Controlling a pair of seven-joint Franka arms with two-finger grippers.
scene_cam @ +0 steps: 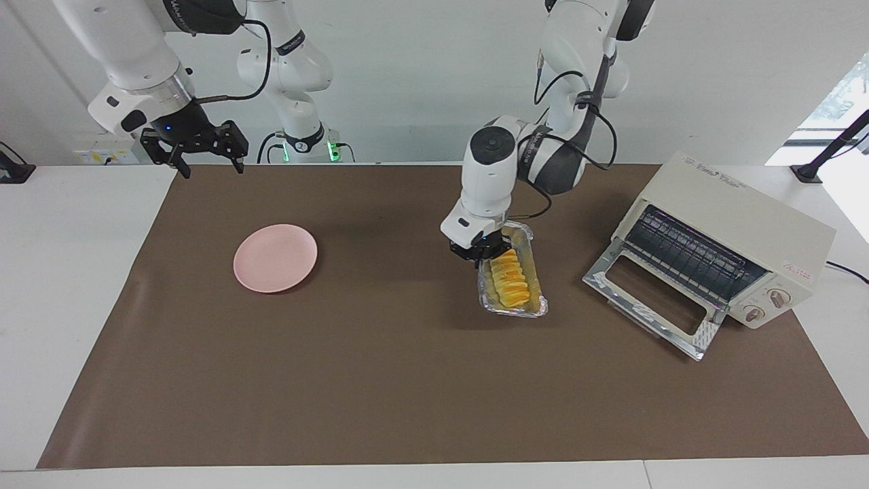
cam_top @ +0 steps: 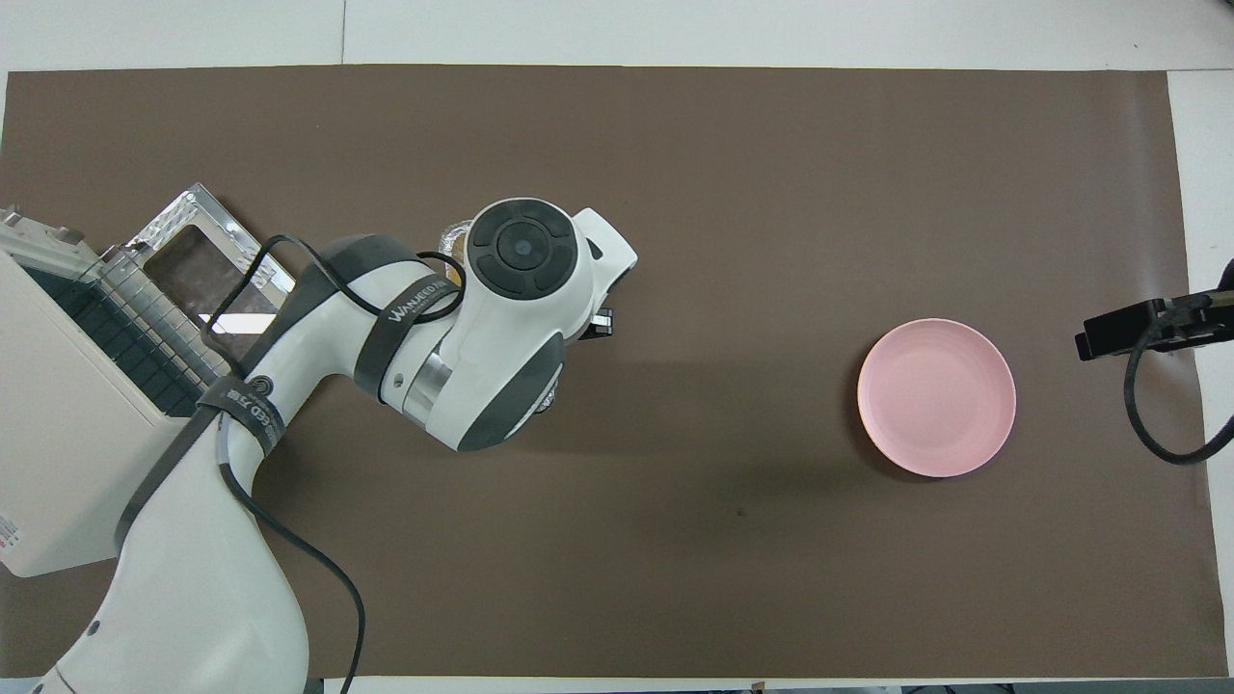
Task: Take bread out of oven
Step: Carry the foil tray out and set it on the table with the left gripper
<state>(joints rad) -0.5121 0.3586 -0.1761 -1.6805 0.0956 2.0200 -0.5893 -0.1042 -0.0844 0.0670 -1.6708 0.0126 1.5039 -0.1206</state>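
Observation:
The golden-yellow bread lies in a silver foil tray at the middle of the brown mat, outside the oven. My left gripper is shut on the tray's rim on the long side facing the plate; I cannot tell whether the tray rests on the mat. The cream-white oven stands at the left arm's end with its glass door dropped open and its wire rack bare. In the overhead view the left arm covers the bread; only foil edges show beside the arm's wrist. My right gripper waits open and empty.
A pink plate lies empty on the mat toward the right arm's end, also seen in the overhead view. The oven's power cord trails off at the table's edge. The brown mat covers most of the table.

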